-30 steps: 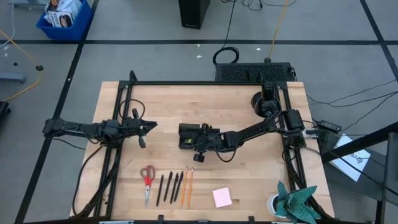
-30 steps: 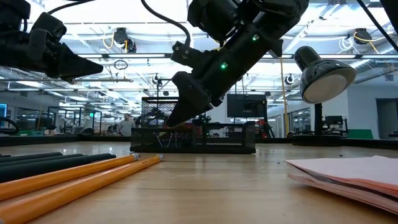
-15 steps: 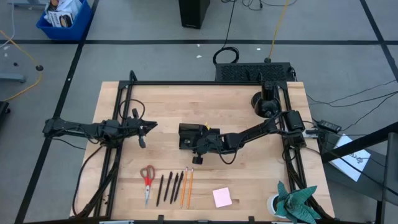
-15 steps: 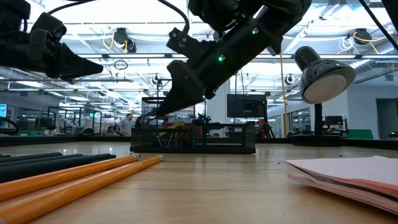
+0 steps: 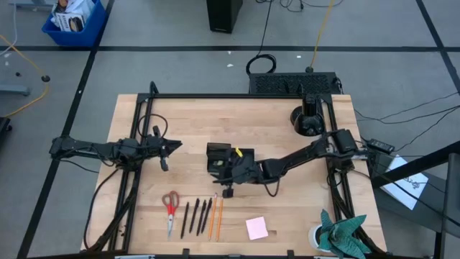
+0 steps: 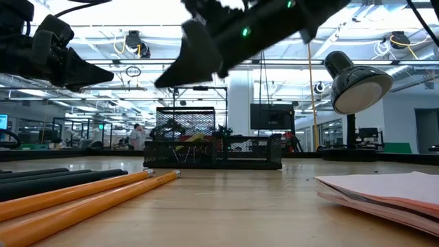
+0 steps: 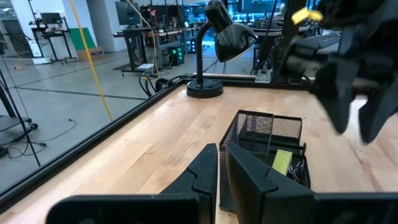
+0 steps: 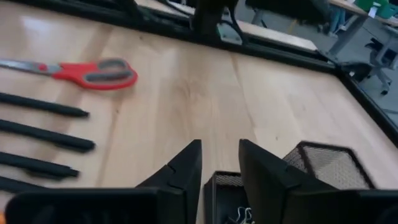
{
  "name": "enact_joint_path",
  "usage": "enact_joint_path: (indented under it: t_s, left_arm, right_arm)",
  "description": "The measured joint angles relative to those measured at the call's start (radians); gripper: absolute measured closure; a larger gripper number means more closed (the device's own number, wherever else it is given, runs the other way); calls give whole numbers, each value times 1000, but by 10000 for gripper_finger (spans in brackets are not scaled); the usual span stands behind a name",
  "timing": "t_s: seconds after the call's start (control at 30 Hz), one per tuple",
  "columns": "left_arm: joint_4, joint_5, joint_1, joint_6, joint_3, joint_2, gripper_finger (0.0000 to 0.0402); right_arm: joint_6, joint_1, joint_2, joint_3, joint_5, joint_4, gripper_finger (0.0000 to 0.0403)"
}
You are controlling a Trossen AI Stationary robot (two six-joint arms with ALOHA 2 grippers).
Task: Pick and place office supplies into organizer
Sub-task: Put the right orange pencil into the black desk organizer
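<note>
The organizer (image 5: 220, 158) sat near the middle of the table, a black mesh tray with a yellow-green bit (image 7: 282, 162) lying in one compartment and small binder clips (image 8: 239, 216) in another. My right gripper (image 5: 228, 175) hung above the organizer's near edge, clear of it, fingers (image 8: 185, 167) parted by a narrow gap with nothing between them. My left gripper (image 5: 171, 147) waited well to the left of the tray, fingers (image 7: 208, 168) almost together and holding nothing.

The remaining supplies lay in a row at the near edge of the table: red-handled scissors (image 5: 171, 204), dark pens (image 5: 194, 216), orange pencils (image 5: 216, 215) and a pink sticky-note pad (image 5: 256, 228).

Procedure, as I judged it. I took the step in hand to be the move from the tray to the next item. To do it well I would:
1. Open the right fingers wider before descending.
2. Approach one pencil or pen across its length, at mid-shaft, so it stays balanced.
3. Take an outer item first, since the pens and pencils lay close together.
4. Lift straight up and clear the mesh wall before lowering into a compartment.

I could read no brand, label or writing on any item.
</note>
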Motion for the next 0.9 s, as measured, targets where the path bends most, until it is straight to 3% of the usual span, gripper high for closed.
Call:
enact_joint_path:
  t_s: [0.23, 0.37, 0.5, 0.9]
  left_arm:
    - [-1, 0, 0, 8, 0, 0, 360]
    - [-2, 1, 0, 49, 0, 0, 360]
    - [-5, 31, 0, 48, 0, 0, 360]
    - [-30, 227, 0, -60, 0, 0, 360]
  right_arm:
    - [114, 53, -147, -1, 48, -218, 330]
    - [127, 91, -208, -63, 53, -216, 365]
    - [91, 118, -264, -178, 48, -79, 398]
    - [99, 68, -546, -635, 45, 359, 401]
